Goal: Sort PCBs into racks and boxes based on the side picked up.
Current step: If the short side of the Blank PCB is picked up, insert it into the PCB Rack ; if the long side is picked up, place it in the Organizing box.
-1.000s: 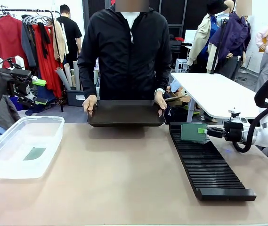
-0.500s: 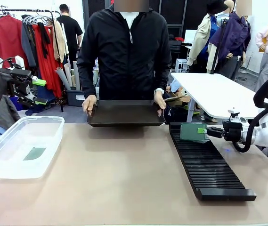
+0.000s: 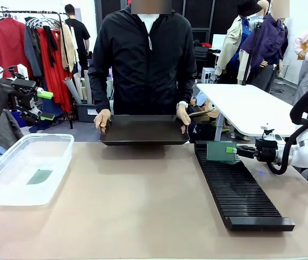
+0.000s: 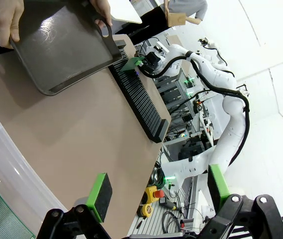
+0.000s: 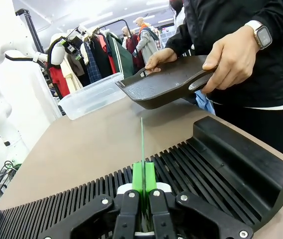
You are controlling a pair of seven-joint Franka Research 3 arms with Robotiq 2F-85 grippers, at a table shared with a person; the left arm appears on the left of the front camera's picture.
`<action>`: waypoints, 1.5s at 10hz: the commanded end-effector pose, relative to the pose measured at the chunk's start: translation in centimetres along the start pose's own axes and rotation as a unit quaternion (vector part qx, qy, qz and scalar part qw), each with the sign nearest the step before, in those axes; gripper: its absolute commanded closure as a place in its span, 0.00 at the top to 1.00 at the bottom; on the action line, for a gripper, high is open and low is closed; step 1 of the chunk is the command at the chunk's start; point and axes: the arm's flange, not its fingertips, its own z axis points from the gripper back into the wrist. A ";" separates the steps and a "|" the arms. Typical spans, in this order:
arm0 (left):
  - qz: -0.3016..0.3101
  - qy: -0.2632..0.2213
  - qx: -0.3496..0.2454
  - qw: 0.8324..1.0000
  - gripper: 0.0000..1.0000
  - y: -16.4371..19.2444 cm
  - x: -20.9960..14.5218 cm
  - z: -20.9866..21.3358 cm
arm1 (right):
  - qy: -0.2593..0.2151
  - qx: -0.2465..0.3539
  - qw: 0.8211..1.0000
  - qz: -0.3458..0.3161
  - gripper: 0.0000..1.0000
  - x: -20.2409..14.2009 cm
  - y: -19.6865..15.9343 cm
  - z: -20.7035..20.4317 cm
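Note:
My right gripper (image 3: 233, 150) is shut on the edge of a green PCB (image 3: 220, 151), which stands upright just over the far end of the long black slotted rack (image 3: 239, 189). In the right wrist view the PCB (image 5: 141, 144) is seen edge-on as a thin green line rising from my gripper (image 5: 143, 180) above the rack (image 5: 216, 169). My left gripper (image 3: 46, 105) hangs open above the far left, over the clear plastic box (image 3: 26, 168). A second PCB (image 3: 40, 176) lies flat inside the box. The left wrist view shows my open gripper (image 4: 158, 186), the box corner (image 4: 2, 169) and that PCB (image 4: 2, 221).
A person in a black jacket stands at the far side, both hands holding a dark shallow tray (image 3: 144, 130) at the table edge, close to the rack's far end. The brown tabletop (image 3: 137, 206) between box and rack is bare. A white table (image 3: 246, 108) stands behind on the right.
My right gripper with the PCB has shifted very slightly left. The left arm, the person and the tray have stayed put.

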 end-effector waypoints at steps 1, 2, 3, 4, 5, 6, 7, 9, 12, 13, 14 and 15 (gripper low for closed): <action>0.001 0.002 0.003 1.000 1.00 -0.1 0.0 0.1 | 0.010 0.008 1.000 0.018 0.00 0.0 0.2 0.1; 0.001 0.002 0.003 1.000 1.00 -0.1 0.0 0.1 | 0.009 0.012 1.000 0.019 0.00 -0.1 0.3 0.3; 0.001 0.002 0.003 1.000 1.00 -0.1 0.0 0.1 | 0.009 0.015 1.000 0.019 0.00 -0.2 0.4 0.4; 0.001 0.002 0.003 1.000 1.00 -0.1 0.0 0.1 | 0.011 0.017 1.000 0.019 0.00 -0.3 0.4 0.4; 0.001 0.002 0.003 1.000 1.00 -0.1 0.0 0.1 | 0.014 0.018 0.999 0.022 0.00 -0.4 0.3 0.4; 0.001 0.002 0.003 1.000 1.00 -0.1 0.0 0.1 | 0.017 0.018 0.999 0.025 0.00 -0.4 0.2 0.2; 0.001 0.002 0.003 1.000 1.00 -0.1 0.0 0.1 | 0.019 0.017 0.999 0.026 0.00 -0.4 0.0 0.0; 0.001 0.002 0.003 1.000 1.00 -0.1 0.0 0.1 | 0.023 0.015 0.999 0.029 0.00 -0.3 0.0 -0.1; 0.001 0.002 0.003 1.000 1.00 -0.1 0.0 0.1 | 0.035 0.010 0.999 0.030 0.00 -0.4 -0.4 -0.5; 0.001 0.002 0.003 1.000 1.00 -0.1 0.0 0.1 | 0.040 0.010 0.999 0.030 0.00 -0.3 -0.5 -0.6; 0.001 0.002 0.003 1.000 1.00 -0.1 0.0 0.1 | 0.041 0.012 0.999 0.031 0.00 -0.3 -0.6 -0.7; 0.001 0.002 0.003 1.000 1.00 -0.1 0.0 0.1 | 0.045 0.015 0.998 0.032 0.00 -0.3 -0.7 -0.9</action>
